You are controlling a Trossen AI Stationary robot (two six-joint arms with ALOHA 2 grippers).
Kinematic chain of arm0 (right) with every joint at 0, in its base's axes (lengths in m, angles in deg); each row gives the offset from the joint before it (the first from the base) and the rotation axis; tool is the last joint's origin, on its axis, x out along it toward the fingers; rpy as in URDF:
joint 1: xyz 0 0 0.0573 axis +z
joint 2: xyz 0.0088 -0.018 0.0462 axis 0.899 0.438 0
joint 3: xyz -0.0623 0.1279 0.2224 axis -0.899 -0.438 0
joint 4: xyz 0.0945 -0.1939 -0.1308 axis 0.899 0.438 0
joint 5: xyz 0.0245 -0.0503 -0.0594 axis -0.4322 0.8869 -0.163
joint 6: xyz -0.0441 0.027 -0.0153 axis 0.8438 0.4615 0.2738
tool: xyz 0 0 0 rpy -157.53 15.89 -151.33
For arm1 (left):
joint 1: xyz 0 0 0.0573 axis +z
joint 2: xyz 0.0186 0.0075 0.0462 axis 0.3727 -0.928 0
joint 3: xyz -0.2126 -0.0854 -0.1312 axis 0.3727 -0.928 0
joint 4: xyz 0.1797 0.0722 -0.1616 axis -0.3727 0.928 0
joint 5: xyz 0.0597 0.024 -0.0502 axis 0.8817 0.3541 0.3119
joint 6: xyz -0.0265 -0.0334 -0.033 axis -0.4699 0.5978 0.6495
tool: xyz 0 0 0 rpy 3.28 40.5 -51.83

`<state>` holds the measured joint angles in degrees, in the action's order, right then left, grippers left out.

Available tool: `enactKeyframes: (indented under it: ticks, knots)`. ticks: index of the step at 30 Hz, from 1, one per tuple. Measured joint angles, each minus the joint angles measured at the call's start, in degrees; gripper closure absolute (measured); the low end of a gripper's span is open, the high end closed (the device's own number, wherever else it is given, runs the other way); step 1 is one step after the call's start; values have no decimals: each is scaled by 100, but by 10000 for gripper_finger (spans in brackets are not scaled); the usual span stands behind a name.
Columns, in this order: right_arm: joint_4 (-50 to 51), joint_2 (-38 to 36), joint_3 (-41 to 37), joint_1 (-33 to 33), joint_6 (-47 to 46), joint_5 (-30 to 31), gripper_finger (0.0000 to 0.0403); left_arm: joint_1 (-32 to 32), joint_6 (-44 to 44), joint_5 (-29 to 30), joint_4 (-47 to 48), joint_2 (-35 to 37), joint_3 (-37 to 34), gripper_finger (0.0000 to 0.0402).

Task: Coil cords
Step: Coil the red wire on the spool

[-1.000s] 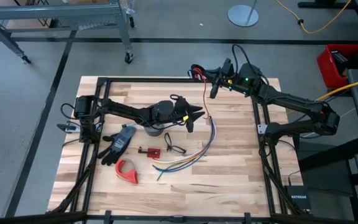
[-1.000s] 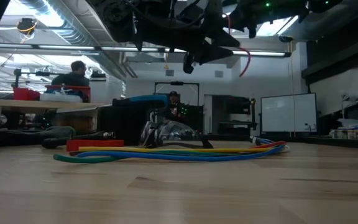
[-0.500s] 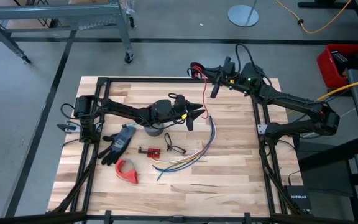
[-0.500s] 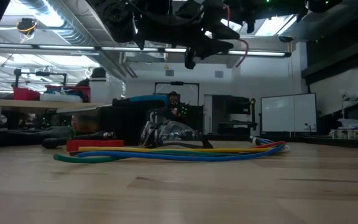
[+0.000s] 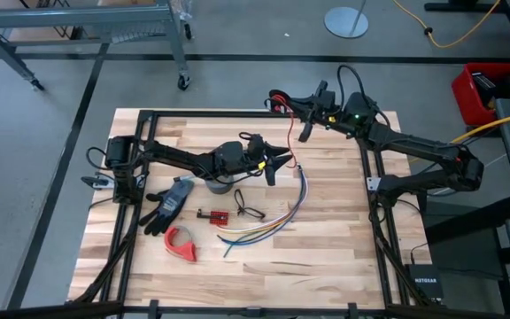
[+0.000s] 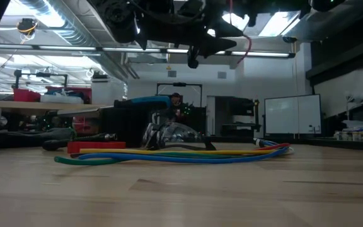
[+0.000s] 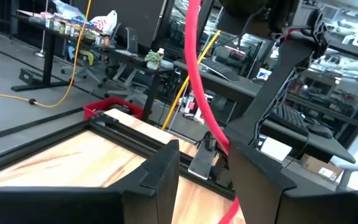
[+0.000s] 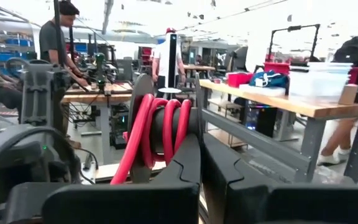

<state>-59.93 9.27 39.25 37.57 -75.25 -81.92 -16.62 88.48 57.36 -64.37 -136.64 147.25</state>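
The thin red wire [image 5: 293, 133] runs between my two grippers, held well above the table. My right gripper [image 5: 283, 102], over the far edge, is shut, with a small red coil [image 8: 160, 124] of several turns at its fingertips. From there the wire drops toward the table's near side to my left gripper [image 5: 277, 168], over the middle of the table. My left gripper is open in the left wrist view [image 7: 204, 168], and the wire [image 7: 197, 81] passes between its two fingers. The wire's dark end piece is hidden. My left gripper has the red wire [image 7: 219, 140] running loosely through the gap between its open fingers, lying against the inner side of one finger [image 7: 253, 174]. The wire crosses the fingers and is clear of the table. My right gripper has the red coil [image 8: 166, 134] at its shut fingertips; the turns stand upright side by side. The fingers lie level and point toward the table's left. A strand [image 8: 126, 162] leaves the coil down past one finger. Whether the turns are pinched or wound around a finger I cannot tell.
On the table near the front lie a bundle of multicoloured wires [image 5: 273, 221], a small black looped cord [image 5: 246, 211], a small red board [image 5: 215, 215], a black glove [image 5: 168, 204] and a red C-shaped tool [image 5: 181, 244]. A grey cup [image 5: 220, 184] stands under my left arm. People stand beyond the table.
The stretch of red wire hanging below the grippers has been drawn up and hangs shorter than it did a second ago. Both grippers stay almost in place above the table.
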Motion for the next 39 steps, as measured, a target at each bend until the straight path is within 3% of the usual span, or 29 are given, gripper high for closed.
enactKeyframes:
  ticks: [26, 39]
  knots:
    - [-313, 334, 0, 98, 44, 250, 402, -120, -51, 0, 17, 0, 0, 275]
    - [-313, 334, 0, 98, 41, 249, 402, -109, -210, 0, 58, 0, -2, 392]
